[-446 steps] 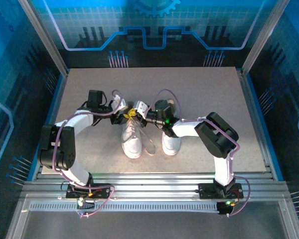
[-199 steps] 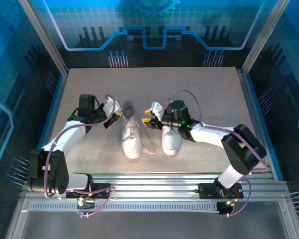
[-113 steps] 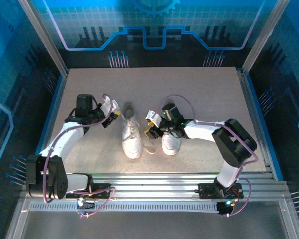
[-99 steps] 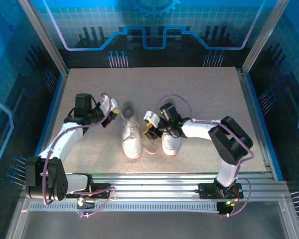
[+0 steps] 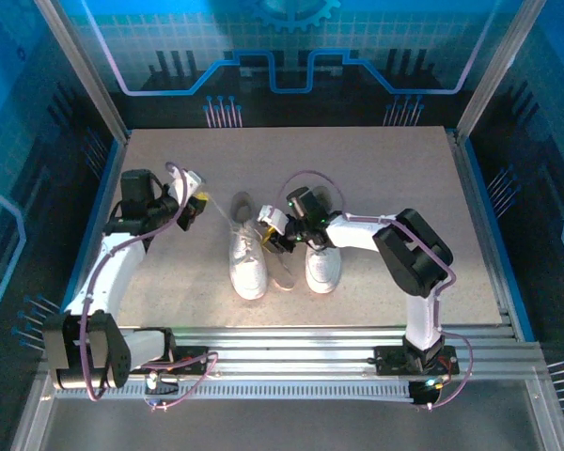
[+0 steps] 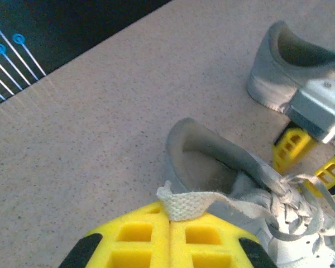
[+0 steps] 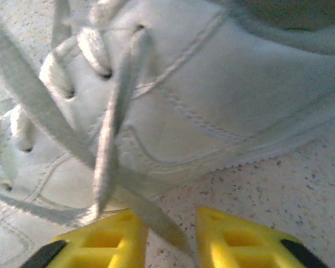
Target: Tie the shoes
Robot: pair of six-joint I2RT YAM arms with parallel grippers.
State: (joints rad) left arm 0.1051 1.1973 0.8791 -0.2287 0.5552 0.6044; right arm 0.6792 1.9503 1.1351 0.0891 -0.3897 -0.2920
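Two white shoes stand side by side mid-table, the left shoe point(image 5: 247, 261) and the right shoe point(image 5: 321, 265). My left gripper point(image 5: 199, 201) is up and left of the left shoe, shut on the end of one white lace point(image 6: 188, 204), which stretches taut back to that shoe point(image 6: 212, 162). My right gripper point(image 5: 272, 234) sits low between the shoes, against the left shoe's inner side point(image 7: 212, 100). Its yellow fingers point(image 7: 243, 237) stand apart, and a flat lace point(image 7: 156, 219) runs down through the gap without being pinched. The right gripper's fingers point(image 6: 293, 146) also appear in the left wrist view.
The speckled tabletop point(image 5: 385, 169) has free room behind and to both sides of the shoes. A loose lace loop point(image 5: 284, 272) lies on the table between the shoes. Metal frame posts and blue panels wall the table.
My left gripper has drawn away to the left and back, pulling its lace taut. The right gripper has slid left to the left shoe's laces, and its jaws are closing.
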